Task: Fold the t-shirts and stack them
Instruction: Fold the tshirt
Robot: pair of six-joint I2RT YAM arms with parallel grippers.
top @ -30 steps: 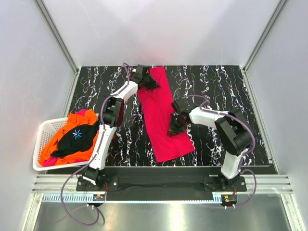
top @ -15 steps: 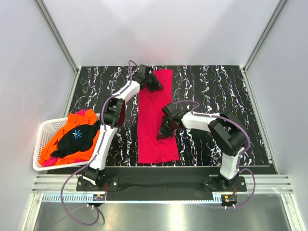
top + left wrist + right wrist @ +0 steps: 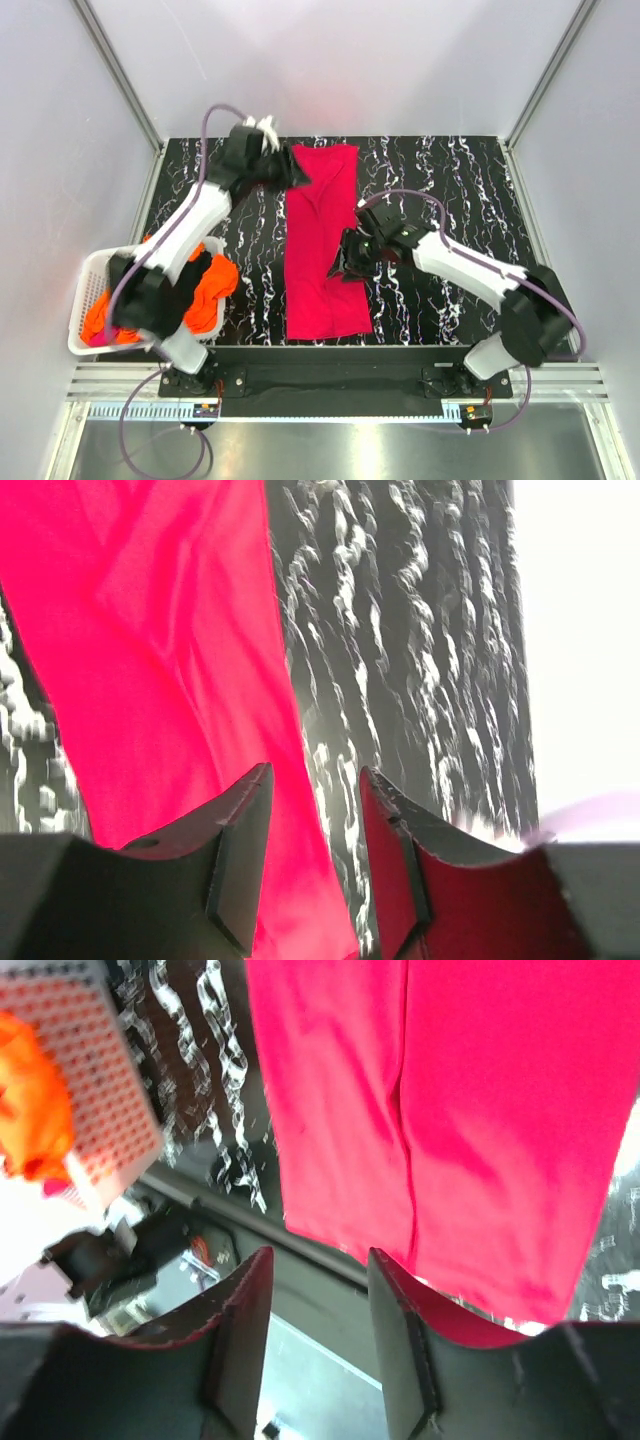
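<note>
A magenta-red t-shirt (image 3: 320, 240) lies folded into a long narrow strip down the middle of the black marbled table (image 3: 450, 180). My left gripper (image 3: 297, 175) hovers at the strip's far left corner, open, with nothing between its jaws; the left wrist view shows the red cloth (image 3: 150, 650) beneath it. My right gripper (image 3: 344, 264) is open over the strip's right edge near the middle, holding nothing. The same shirt (image 3: 480, 1110) fills the right wrist view. Orange (image 3: 215, 285) and black (image 3: 196, 274) t-shirts lie heaped in the basket.
A white slatted basket (image 3: 88, 285) stands at the table's left edge, partly under my left arm; it shows in the right wrist view too, as the basket (image 3: 100, 1080). Grey walls close in the table on three sides. A metal rail (image 3: 330, 385) runs along the near edge.
Both grippers have opened and let go of the red shirt. The left arm has swung leftward over the basket, and the shirt now lies straight as a strip.
</note>
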